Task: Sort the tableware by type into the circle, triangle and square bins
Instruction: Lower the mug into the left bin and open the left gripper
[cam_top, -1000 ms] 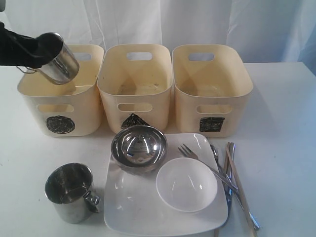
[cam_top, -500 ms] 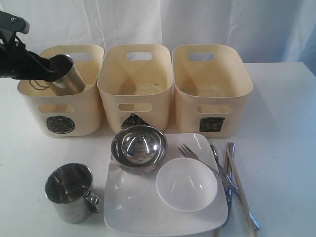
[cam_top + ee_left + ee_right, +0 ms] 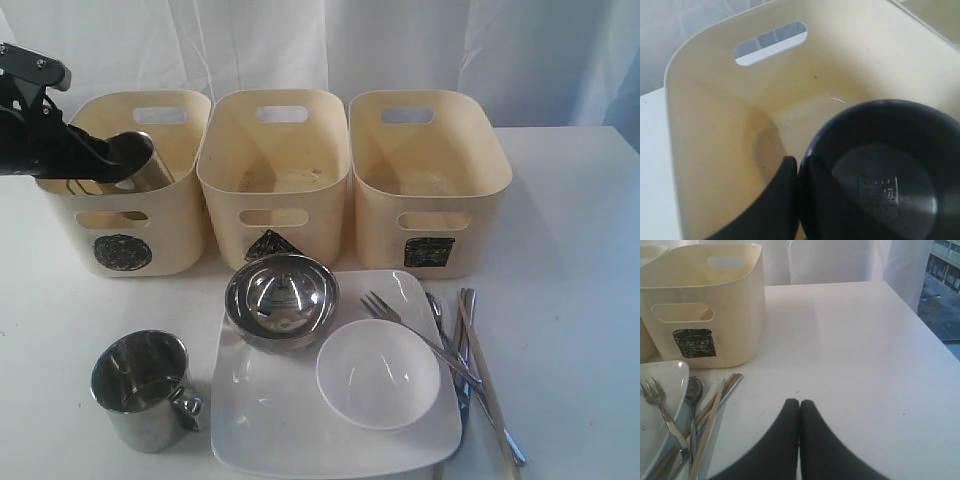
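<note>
Left claw (image 3: 118, 160) clamped on a steel mug (image 3: 150, 170), mug tilted and dipped inside the circle bin (image 3: 120, 215), far left. Triangle bin (image 3: 272, 195) just beside it, square bin (image 3: 430, 200) rightmost. Near left on the desk (image 3: 570, 300): second mug (image 3: 140, 390), upright, just beside the plate (image 3: 270, 425). Plate carries steel bowl (image 3: 281, 298) and white bowl (image 3: 377, 372). Cutlery (image 3: 420, 338) and chopsticks (image 3: 488, 378) right of plate. Right claw (image 3: 800, 405) pinched together, holding nothing, over desk right of cutlery.
</note>
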